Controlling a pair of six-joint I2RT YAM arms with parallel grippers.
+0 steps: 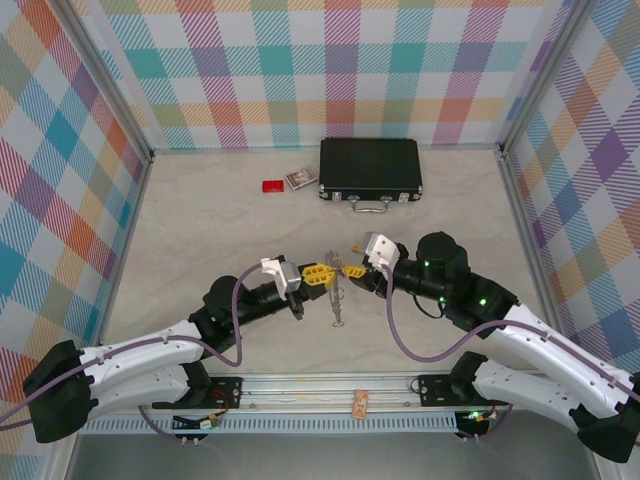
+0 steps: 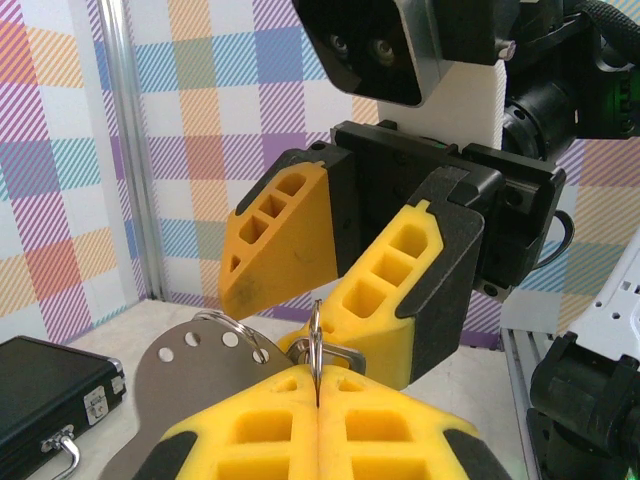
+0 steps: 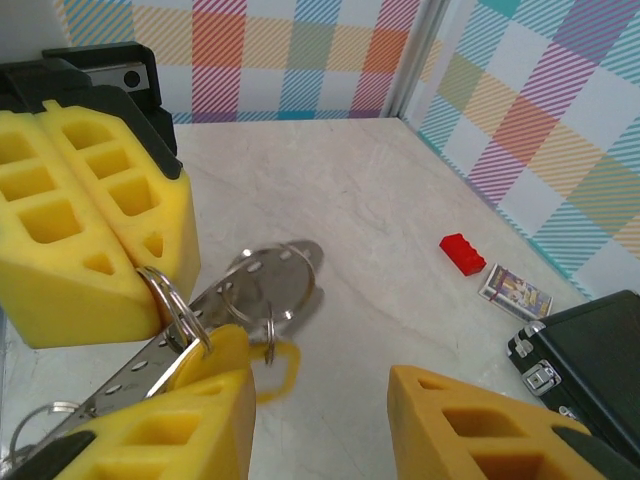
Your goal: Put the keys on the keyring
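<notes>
The flat grey metal keyring [image 3: 262,278], a holed strip carrying thin wire rings, is held over mid-table between both grippers. The left gripper [image 2: 318,388] has its yellow jaws clamped together on one wire ring. The right gripper [image 3: 320,378] has its jaws apart, one finger just beside the strip. A blurred yellow shape [image 3: 283,368] under it may be a key's head. A black case [image 1: 370,168] lies well behind.

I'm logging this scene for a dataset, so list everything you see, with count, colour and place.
keyring: one, silver, rings on a holed strip, held above mid-table
yellow-orange bit: one, blurred, below the keyring
black case: one, far centre
red block: one, left of the case
small printed card: one, multicoloured, between block and case
table: one, beige
left gripper: fingers yellow, shut on the keyring
right gripper: fingers yellow, open beside it
</notes>
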